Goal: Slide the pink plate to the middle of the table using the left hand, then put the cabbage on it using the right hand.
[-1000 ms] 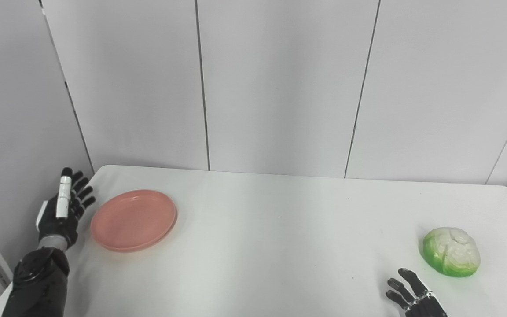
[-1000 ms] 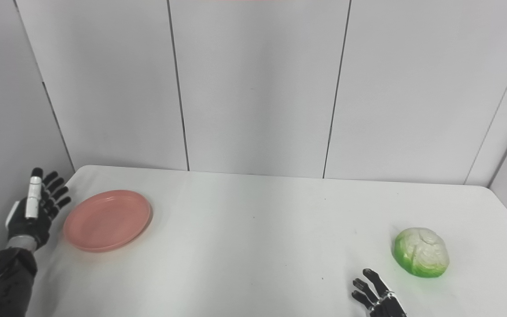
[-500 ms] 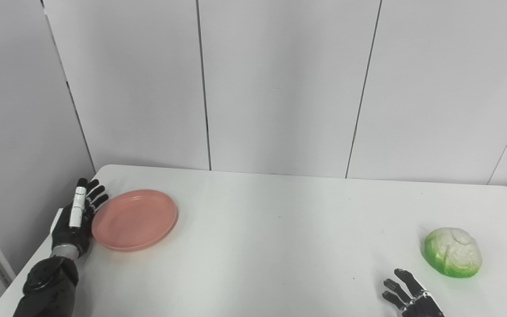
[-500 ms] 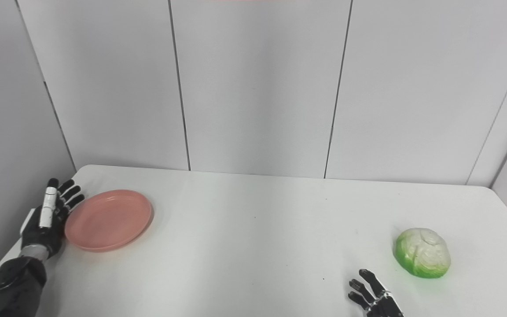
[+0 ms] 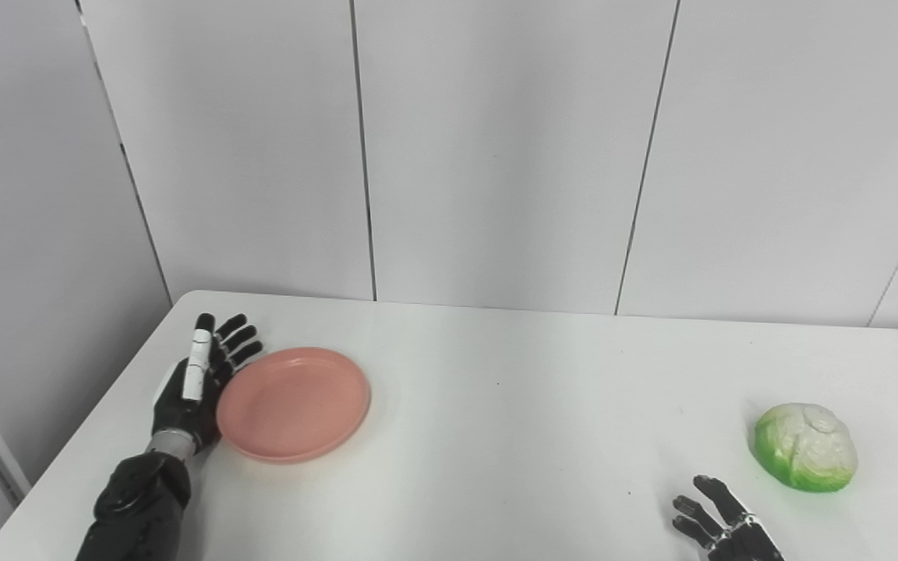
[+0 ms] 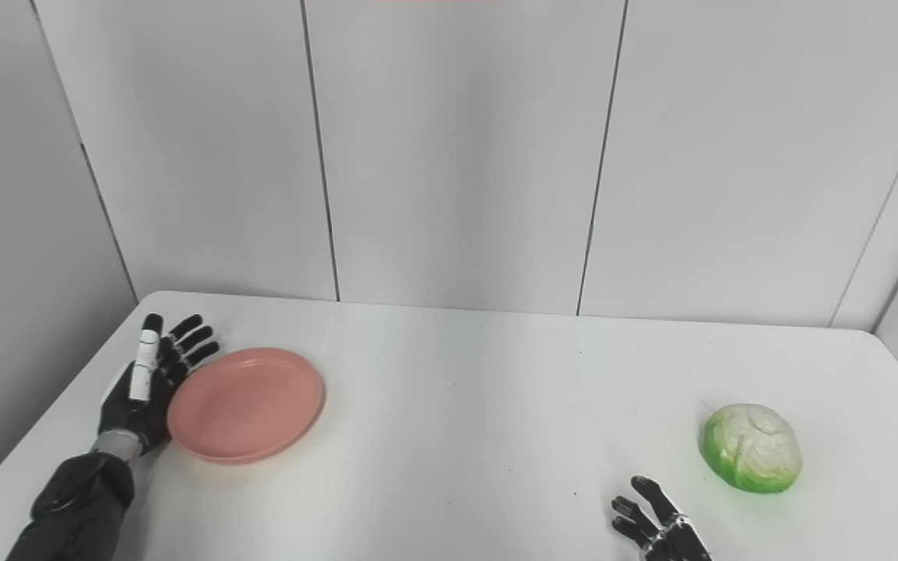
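Our left hand (image 5: 193, 382) is spread flat, palm edge against the pink plate's (image 5: 293, 404) left rim, holding nothing. Our right hand (image 5: 718, 520), fingers apart and empty, rests low; the cabbage (image 5: 806, 446) sits just beyond it, up-right, apart on the table (image 5: 511, 389).

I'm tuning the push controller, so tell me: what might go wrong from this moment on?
1. The left hand, open, meets only the left rim of the round pink plate; an off-centre push may spin the plate or let it slip past the fingers.
2. The plate sits well left of the white table middle; stopping early leaves the green-and-white cabbage a long carry for the open right hand.
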Controlling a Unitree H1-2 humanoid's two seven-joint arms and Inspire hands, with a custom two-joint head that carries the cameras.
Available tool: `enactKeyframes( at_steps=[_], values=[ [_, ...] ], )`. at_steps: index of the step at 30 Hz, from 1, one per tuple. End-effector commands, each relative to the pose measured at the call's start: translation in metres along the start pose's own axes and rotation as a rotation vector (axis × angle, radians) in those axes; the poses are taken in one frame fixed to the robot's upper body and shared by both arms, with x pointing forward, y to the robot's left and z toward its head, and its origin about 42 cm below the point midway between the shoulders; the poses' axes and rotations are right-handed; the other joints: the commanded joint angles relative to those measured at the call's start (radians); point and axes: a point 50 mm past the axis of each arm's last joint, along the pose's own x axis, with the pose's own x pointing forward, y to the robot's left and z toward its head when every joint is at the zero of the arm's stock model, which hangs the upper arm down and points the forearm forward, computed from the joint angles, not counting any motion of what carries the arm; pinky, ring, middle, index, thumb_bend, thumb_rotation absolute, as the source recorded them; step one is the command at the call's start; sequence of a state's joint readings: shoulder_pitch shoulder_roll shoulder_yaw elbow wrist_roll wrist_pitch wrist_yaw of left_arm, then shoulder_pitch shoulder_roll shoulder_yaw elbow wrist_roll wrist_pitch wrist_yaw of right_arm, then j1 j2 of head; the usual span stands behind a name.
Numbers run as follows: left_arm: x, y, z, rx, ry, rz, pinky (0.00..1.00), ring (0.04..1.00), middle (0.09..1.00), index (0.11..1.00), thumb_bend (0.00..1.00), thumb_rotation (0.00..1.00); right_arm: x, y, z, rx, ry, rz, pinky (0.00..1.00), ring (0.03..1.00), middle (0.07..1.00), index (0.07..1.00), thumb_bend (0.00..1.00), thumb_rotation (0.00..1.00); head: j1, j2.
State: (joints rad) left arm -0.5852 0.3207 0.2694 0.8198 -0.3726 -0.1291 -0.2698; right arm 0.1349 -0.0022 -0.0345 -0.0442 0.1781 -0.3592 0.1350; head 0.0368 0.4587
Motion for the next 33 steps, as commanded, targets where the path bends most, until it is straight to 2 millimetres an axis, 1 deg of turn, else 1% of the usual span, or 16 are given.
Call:
enactKeyframes(
  at_steps=[1,6,9,11,13,14,19,24,27,28,29,30,31,32,33],
  values=[
    [0.008,-0.014,0.01,-0.009,-0.019,-0.027,0.78,0.835,0.845,0.802,0.92,0.9,-0.019,0.0,0.003,0.0,0.02,-0.009,0.78,0.781,0.866,0.791,0.79,0.82,-0.004,0.002],
    [0.009,-0.035,-0.001,-0.047,0.003,-0.039,0.75,0.822,0.826,0.775,0.94,0.87,-0.02,0.003,0.003,-0.012,0.017,-0.008,0.76,0.76,0.852,0.782,0.79,0.83,-0.018,0.007],
    [0.009,-0.048,-0.006,-0.052,0.014,-0.059,0.75,0.825,0.825,0.772,0.95,0.87,-0.02,0.005,0.004,-0.012,0.019,-0.007,0.75,0.754,0.844,0.774,0.8,0.82,-0.023,0.009],
    [0.009,-0.061,-0.009,-0.058,0.026,-0.061,0.76,0.825,0.82,0.761,0.94,0.89,-0.019,0.007,0.004,-0.013,0.02,-0.007,0.74,0.752,0.837,0.77,0.8,0.82,-0.036,0.012],
    [0.006,-0.074,-0.013,-0.07,0.037,-0.055,0.77,0.829,0.821,0.756,0.92,0.9,-0.019,0.008,0.004,-0.016,0.022,-0.006,0.74,0.749,0.831,0.767,0.81,0.81,-0.043,0.013],
    [0.005,-0.078,-0.014,-0.074,0.04,-0.053,0.77,0.822,0.816,0.749,0.92,0.91,-0.019,0.009,0.004,-0.017,0.022,-0.005,0.74,0.748,0.827,0.765,0.81,0.81,-0.046,0.015],
    [-0.007,-0.106,-0.025,-0.102,0.069,-0.064,0.77,0.819,0.814,0.74,0.94,0.9,-0.018,0.012,0.005,-0.019,0.016,-0.007,0.73,0.747,0.819,0.758,0.81,0.79,-0.064,0.022],
    [-0.019,-0.13,-0.029,-0.108,0.082,-0.081,0.81,0.818,0.799,0.718,0.95,0.91,-0.018,0.017,0.007,-0.018,0.017,-0.006,0.71,0.735,0.813,0.754,0.81,0.78,-0.084,0.028],
    [-0.027,-0.145,-0.032,-0.107,0.091,-0.097,0.83,0.826,0.804,0.715,0.94,0.92,-0.019,0.021,0.007,-0.027,0.017,-0.004,0.71,0.74,0.815,0.758,0.8,0.79,-0.12,0.03],
    [-0.029,-0.148,-0.032,-0.107,0.092,-0.099,0.84,0.829,0.808,0.708,0.94,0.93,-0.02,0.022,0.007,-0.028,0.017,-0.004,0.71,0.745,0.818,0.761,0.79,0.79,-0.12,0.03],
    [-0.032,-0.152,-0.033,-0.116,0.094,-0.095,0.85,0.832,0.811,0.704,0.94,0.94,-0.02,0.024,0.007,-0.029,0.018,-0.003,0.71,0.75,0.821,0.763,0.78,0.79,-0.139,0.035],
    [-0.034,-0.155,-0.033,-0.123,0.096,-0.091,0.85,0.832,0.814,0.699,0.94,0.93,-0.02,0.025,0.008,-0.03,0.018,-0.003,0.72,0.75,0.821,0.763,0.77,0.79,-0.139,0.035],
    [-0.037,-0.159,-0.035,-0.134,0.097,-0.083,0.86,0.832,0.816,0.695,0.94,0.93,-0.019,0.027,0.008,-0.032,0.02,-0.001,0.72,0.75,0.822,0.763,0.76,0.79,-0.157,0.04],
    [-0.039,-0.163,-0.035,-0.141,0.098,-0.077,0.9,0.847,0.827,0.697,0.94,0.93,-0.019,0.028,0.008,-0.034,0.021,0.0,0.72,0.751,0.827,0.766,0.77,0.79,-0.157,0.04],
    [-0.042,-0.167,-0.038,-0.147,0.1,-0.073,0.92,0.853,0.83,0.698,0.94,0.93,-0.019,0.031,0.008,-0.036,0.022,0.001,0.72,0.751,0.828,0.767,0.77,0.79,-0.174,0.045]
  ],
)
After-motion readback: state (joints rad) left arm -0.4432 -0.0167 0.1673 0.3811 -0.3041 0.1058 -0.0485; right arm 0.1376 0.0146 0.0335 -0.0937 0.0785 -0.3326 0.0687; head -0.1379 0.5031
